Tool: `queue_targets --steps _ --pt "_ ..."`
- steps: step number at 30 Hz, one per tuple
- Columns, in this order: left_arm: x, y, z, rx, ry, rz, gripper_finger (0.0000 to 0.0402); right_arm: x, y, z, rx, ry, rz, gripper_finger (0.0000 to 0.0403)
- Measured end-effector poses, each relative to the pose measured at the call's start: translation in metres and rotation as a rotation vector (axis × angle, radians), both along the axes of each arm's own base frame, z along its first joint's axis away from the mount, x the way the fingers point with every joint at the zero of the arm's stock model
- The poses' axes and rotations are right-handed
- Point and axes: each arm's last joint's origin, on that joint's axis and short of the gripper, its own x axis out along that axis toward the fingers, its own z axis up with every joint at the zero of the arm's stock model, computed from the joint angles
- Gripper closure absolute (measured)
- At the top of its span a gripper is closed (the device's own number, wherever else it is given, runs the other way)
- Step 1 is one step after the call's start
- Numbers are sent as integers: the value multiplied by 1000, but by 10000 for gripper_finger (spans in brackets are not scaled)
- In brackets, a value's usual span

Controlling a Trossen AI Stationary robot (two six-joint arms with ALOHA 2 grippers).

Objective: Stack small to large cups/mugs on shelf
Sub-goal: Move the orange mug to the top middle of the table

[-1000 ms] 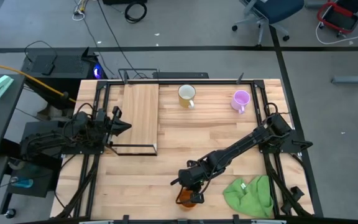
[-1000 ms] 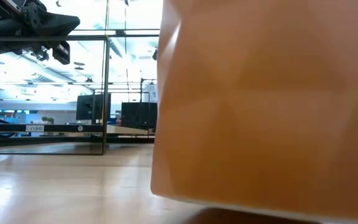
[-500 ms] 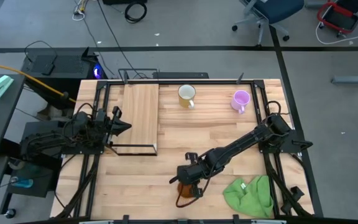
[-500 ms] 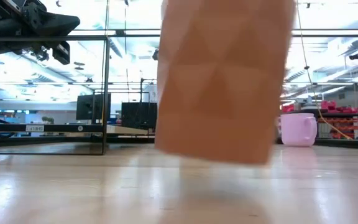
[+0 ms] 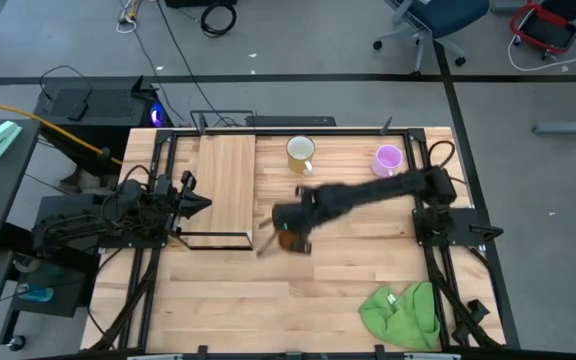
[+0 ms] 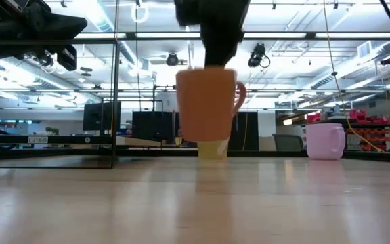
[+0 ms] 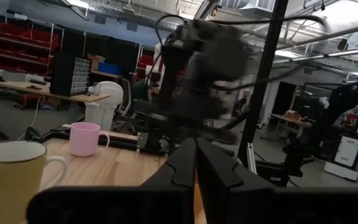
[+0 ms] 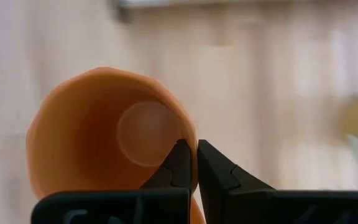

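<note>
the right gripper (image 8: 188,163) is pinched shut on the rim wall of the small orange faceted mug (image 6: 206,104), carrying it upright in the air over the table's middle, near the light-wood plank shelf on its black wire frame (image 5: 226,180). it looks light and rigid but smooth, probably breakable, so this wall pinch beside the handle suits it; mouth up, long axis vertical. farther back stand the cream-yellow mug (image 5: 300,152) and light purple mug (image 5: 387,160); the left gripper (image 7: 196,163) waits closed and empty at the shelf's left edge.
</note>
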Motion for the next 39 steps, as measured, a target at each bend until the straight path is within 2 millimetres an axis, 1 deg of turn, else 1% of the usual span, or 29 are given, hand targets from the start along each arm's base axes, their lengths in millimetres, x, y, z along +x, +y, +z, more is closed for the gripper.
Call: queue_targets --steps 3,6,9,12,15,19,21,26,31,33,39 --pt "0 0 0 0 0 0 390 -3 -38 2 -16 40 -49 391" --pt "0 0 0 1 0 -1 392 -6 -75 9 -2 17 -109 391" --pt "0 0 0 1 0 0 387 -7 -108 11 45 -30 -154 391" --pt "0 0 0 5 0 1 380 -8 -133 8 102 -82 -165 391" --pt "0 0 0 7 0 1 379 -9 -149 5 153 -113 -170 391" --pt "0 0 0 6 3 1 387 -12 -163 5 169 -135 -184 391" --pt "0 0 0 6 4 2 391 -13 -166 6 171 -137 -190 392" --pt "0 0 0 6 4 1 388 -10 -162 5 178 -152 -182 392" --pt "0 0 0 5 4 1 379 -6 -154 -6 186 -134 -167 392" --pt "0 0 0 5 4 1 380 -4 -155 -7 188 -163 -178 392" --pt "0 0 0 20 3 5 392 -6 -164 -15 183 -176 -208 392"
